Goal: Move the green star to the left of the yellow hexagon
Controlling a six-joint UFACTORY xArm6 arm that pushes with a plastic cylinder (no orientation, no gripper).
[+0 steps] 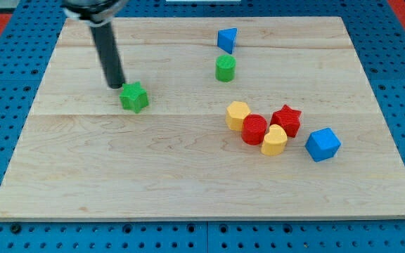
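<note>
The green star (134, 97) lies on the wooden board left of centre. My tip (115, 86) stands just at its upper left, touching or nearly touching it. The yellow hexagon (237, 115) lies right of centre, well to the star's right and slightly lower. It touches a red round block (254, 129).
A yellow rounded block (274, 140), a red star (286, 120) and a blue block (323, 144) cluster right of the hexagon. A green cylinder (225, 68) and a blue triangular block (226, 39) sit near the view's top centre. The board's edge (202, 219) runs along the bottom.
</note>
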